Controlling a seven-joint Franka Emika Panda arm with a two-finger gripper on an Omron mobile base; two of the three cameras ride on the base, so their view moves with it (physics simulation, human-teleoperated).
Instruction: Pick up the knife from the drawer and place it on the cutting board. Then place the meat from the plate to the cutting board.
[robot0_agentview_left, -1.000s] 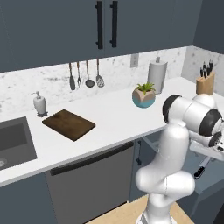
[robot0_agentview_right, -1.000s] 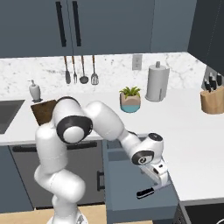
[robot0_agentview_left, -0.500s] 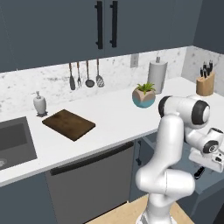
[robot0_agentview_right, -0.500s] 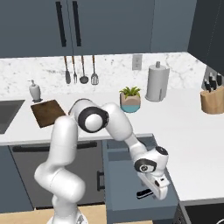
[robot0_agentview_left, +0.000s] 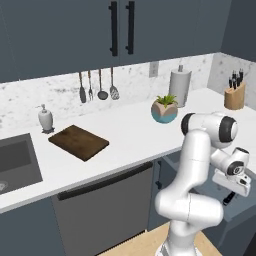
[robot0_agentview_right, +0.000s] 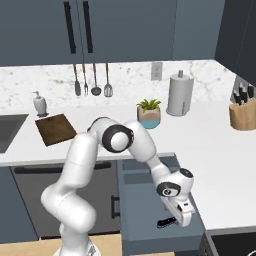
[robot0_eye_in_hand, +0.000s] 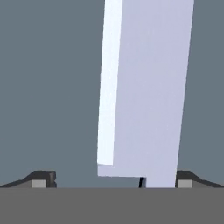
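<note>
Arm bent low into the open drawer (robot0_agentview_right: 145, 192), fingers (robot0_eye_in_hand: 41, 178) spread wide, straddling the knife (robot0_eye_in_hand: 144, 87) lying flat on the drawer floor, apparently lined up for a grasp; cutting board (robot0_agentview_left: 78, 142) waits far left on the tabletop (robot0_agentview_left: 130, 135).

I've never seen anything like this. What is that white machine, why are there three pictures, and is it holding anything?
It is a jointed white robot arm in a simulated kitchen. Two pictures come from cameras behind it, left and right; the third looks along its gripper. The arm reaches down into an open blue-grey drawer, where a knife lies: its pale blade fills the close-up between the two dark fingertips, which stand wide apart. Nothing is held yet. On the white counter lie a dark cutting board, a soap bottle, a potted plant, a paper towel roll and a knife block.
</note>
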